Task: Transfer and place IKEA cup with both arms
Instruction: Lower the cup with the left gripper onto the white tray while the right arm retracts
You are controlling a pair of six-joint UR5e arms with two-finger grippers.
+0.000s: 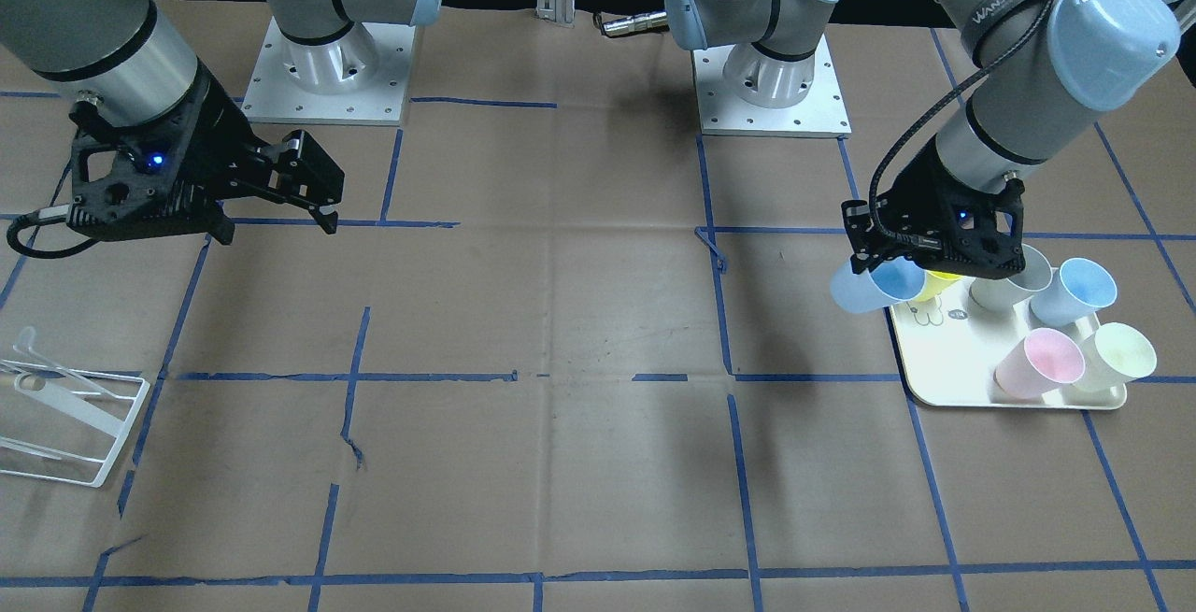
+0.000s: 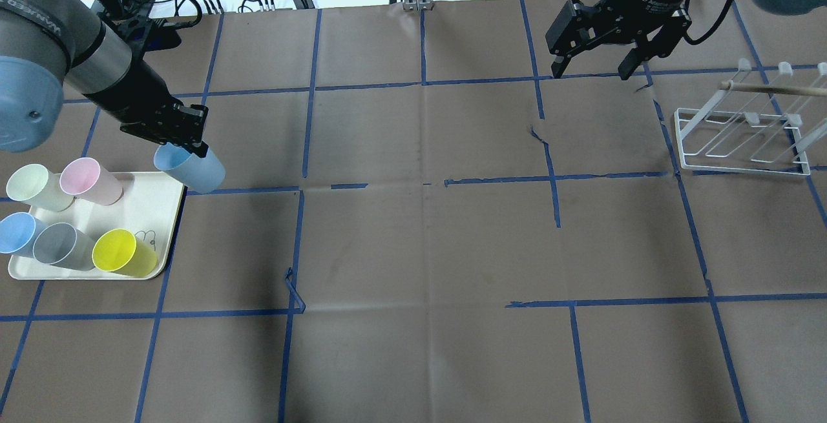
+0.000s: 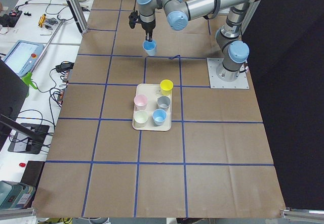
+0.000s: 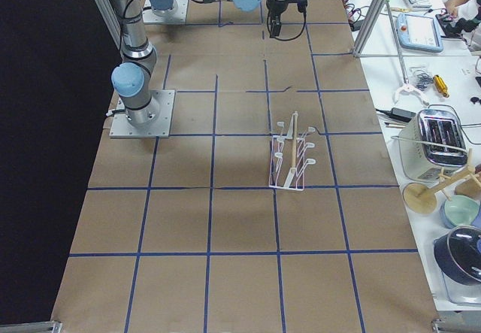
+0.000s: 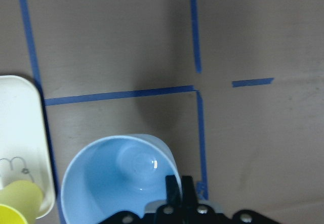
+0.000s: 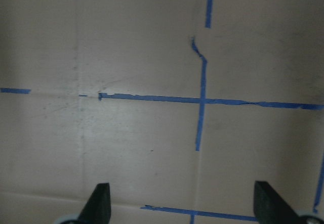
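Left fingers (image 2: 196, 145) pinch the cup (image 2: 194, 170) by its rim, tilted, airborne just beside the tray (image 2: 152, 206). Carry it level toward centre; right fingers (image 2: 557, 61), spread wide, should meet it there.

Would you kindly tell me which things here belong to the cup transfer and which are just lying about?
In the job: IKEA cup, held by the left gripper; right gripper, open.
Lying about: tray, pink cup, yellow cup, grey cup, second blue cup, pale green cup, white rack.
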